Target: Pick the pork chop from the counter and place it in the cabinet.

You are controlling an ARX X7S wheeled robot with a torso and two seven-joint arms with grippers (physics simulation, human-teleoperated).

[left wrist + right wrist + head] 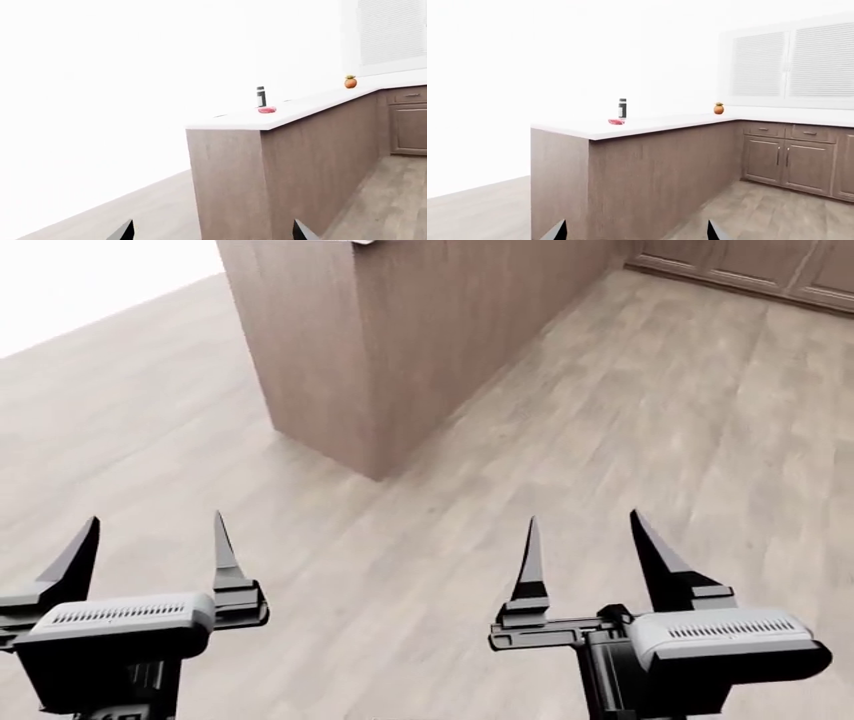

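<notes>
The pork chop is a small pinkish-red slab lying on the white counter, far ahead of both arms; it also shows in the right wrist view as the pork chop on the counter. My left gripper and right gripper hang low over the wooden floor, both open and empty, well short of the counter's brown end panel. The cabinet with shelves is out of view.
A dark bottle stands just behind the chop, and an orange fruit-like object sits farther along the top. Base cabinets with drawers line the far wall under a shuttered window. Wood floor stretches beside the counter.
</notes>
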